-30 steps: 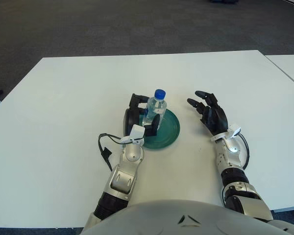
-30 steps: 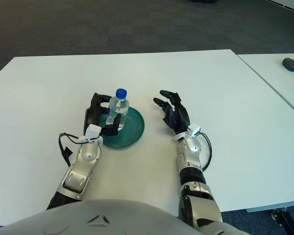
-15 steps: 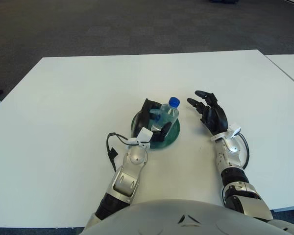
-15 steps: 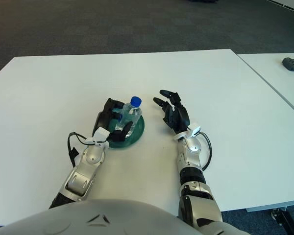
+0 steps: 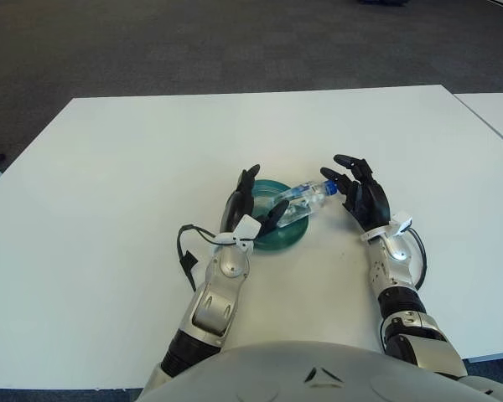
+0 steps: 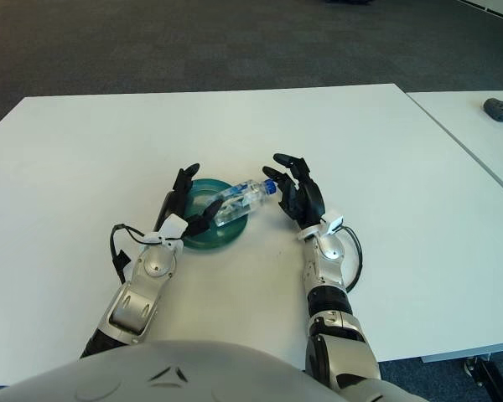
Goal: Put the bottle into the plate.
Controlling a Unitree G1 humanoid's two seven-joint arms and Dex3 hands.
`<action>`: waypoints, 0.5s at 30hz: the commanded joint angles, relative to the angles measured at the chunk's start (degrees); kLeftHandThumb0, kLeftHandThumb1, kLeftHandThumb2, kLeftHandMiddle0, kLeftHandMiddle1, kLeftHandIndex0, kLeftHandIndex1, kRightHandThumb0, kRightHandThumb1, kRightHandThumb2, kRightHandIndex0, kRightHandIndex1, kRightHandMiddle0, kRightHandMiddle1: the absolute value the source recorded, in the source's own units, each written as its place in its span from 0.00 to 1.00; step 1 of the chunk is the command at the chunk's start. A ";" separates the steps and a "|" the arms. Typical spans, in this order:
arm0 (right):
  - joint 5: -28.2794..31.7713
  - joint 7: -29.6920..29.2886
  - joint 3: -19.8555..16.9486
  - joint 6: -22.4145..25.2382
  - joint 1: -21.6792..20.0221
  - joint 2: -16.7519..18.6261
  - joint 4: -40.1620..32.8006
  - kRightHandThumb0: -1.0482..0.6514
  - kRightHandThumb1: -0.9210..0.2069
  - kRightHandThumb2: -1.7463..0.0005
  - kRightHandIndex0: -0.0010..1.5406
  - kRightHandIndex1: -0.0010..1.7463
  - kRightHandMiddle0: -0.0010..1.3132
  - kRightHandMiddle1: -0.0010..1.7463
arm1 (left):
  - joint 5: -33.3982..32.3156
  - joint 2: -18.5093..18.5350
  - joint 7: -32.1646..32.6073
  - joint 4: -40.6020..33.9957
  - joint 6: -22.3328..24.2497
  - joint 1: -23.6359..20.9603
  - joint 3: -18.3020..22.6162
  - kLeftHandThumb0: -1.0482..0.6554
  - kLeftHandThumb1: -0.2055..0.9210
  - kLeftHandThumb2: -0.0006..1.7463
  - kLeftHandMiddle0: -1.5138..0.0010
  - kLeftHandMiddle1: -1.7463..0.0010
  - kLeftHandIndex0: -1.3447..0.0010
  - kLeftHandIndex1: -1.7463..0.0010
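A moment ago the bottle [image 5: 303, 198] stood up in the left hand [image 5: 250, 211]. Now it has tipped over and lies on its side across the green plate [image 5: 278, 232], with its blue cap poking past the rim toward the right hand [image 5: 362, 198]. So the job looks nearly done (it could still roll off onto the bench [image 5: 109, 184]). The left fingers [image 5: 243, 182] are spread and hold nothing; the bottle lies just beside them. The right fingers [image 5: 350, 161] are loose and empty too.
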 commanded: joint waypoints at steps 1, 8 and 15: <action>1.09 -0.39 0.23 -0.68 7.66 3.22 4.70 0.21 0.00 0.52 0.21 0.23 0.00 0.54 | 0.72 -1.27 -0.44 -1.95 2.89 0.03 0.34 0.00 1.00 0.25 1.00 1.00 1.00 0.99; 1.24 -0.32 0.16 -0.56 7.56 3.03 4.72 0.21 0.00 0.52 0.21 0.23 0.00 0.54 | -0.15 -2.23 0.79 -2.65 3.40 0.37 0.86 0.00 1.00 0.22 1.00 1.00 1.00 1.00; 1.35 -0.21 0.06 -0.48 7.46 2.88 4.82 0.21 0.00 0.52 0.21 0.23 0.00 0.54 | -0.75 -2.78 2.49 -1.72 1.51 0.63 1.35 0.00 1.00 0.20 1.00 1.00 1.00 1.00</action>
